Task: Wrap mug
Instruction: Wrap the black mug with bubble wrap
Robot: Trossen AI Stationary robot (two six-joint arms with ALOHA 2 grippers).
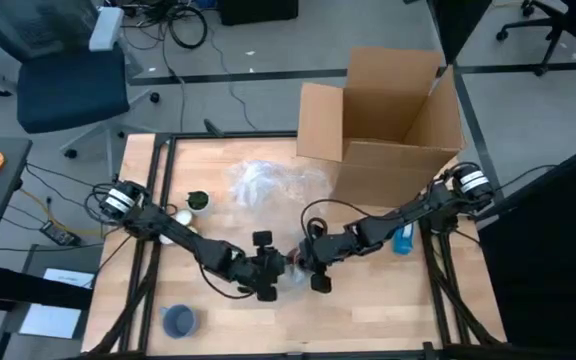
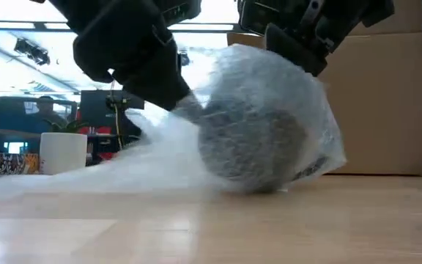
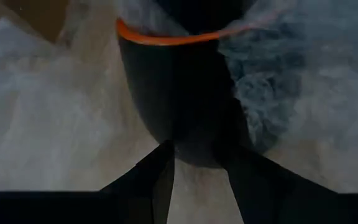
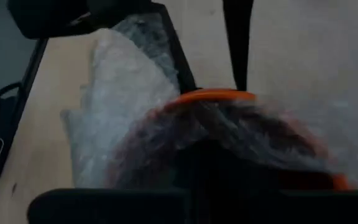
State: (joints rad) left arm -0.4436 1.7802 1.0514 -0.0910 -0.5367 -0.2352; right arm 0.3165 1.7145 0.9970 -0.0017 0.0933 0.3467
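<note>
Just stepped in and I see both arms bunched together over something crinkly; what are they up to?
Both arms meet near the table's front middle over a dark mug with an orange rim, partly bundled in bubble wrap. The left gripper and the right gripper are both at the bundle; whether their fingers are closed is not clear. Loose wrap trails off to one side. An open cardboard box stands at the table's back.

Cardboard box (image 1: 393,120) behind, blue cup front left
</note>
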